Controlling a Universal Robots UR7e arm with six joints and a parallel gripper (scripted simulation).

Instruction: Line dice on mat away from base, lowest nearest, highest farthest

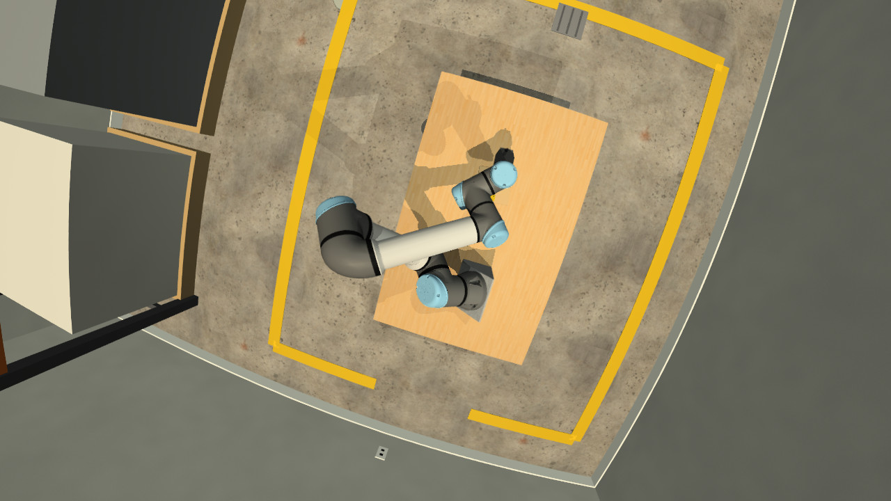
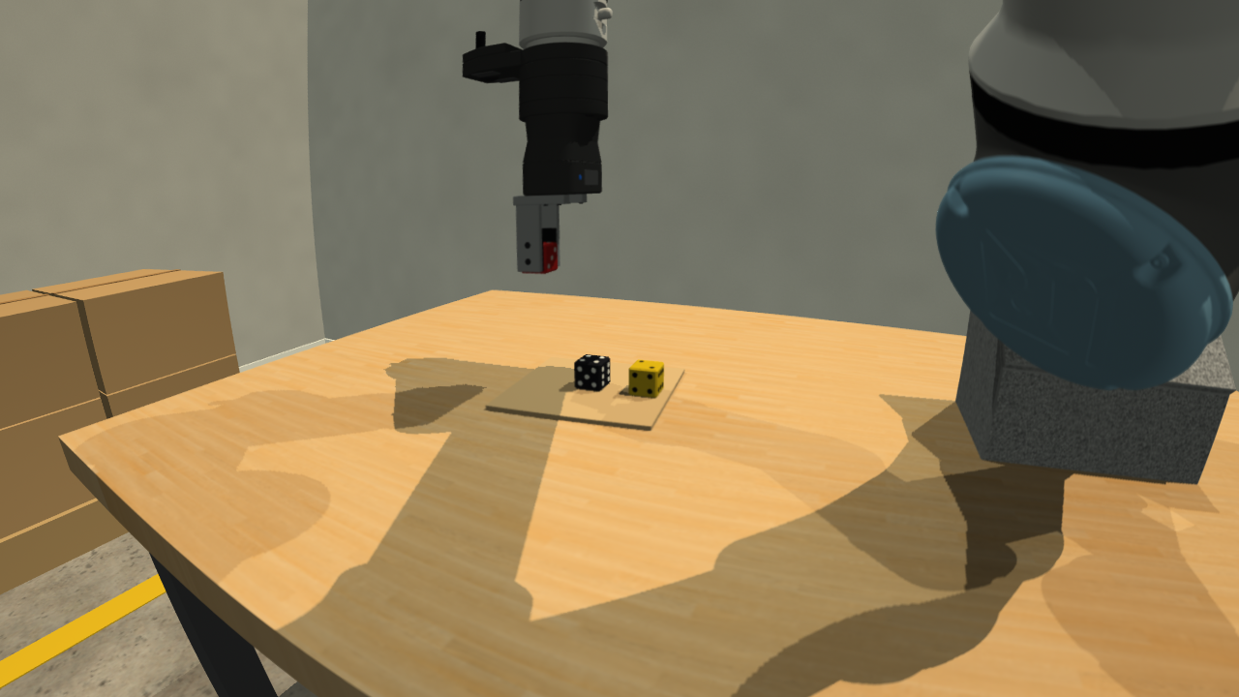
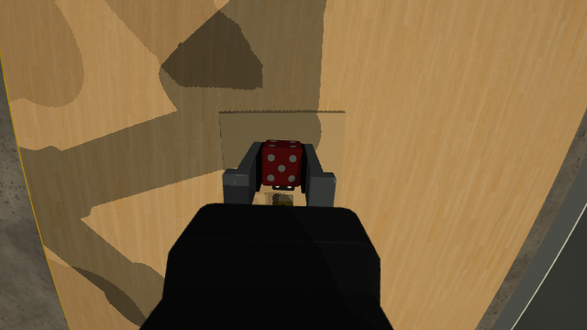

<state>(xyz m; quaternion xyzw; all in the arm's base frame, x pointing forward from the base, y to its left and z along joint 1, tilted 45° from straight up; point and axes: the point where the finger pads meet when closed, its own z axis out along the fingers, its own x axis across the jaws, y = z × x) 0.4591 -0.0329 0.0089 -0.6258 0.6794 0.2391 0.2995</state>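
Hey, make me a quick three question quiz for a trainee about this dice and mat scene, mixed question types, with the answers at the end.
1. True or false: the pincer hangs above the table with a red die between its fingers.
2. Which dice sit on the mat? A) red and black B) black and yellow C) yellow only
3. Fill in: of the two dice on the mat, the ____ one is nearer the base.

Key: 1 true. 2 B, the black die and yellow die. 3 yellow.
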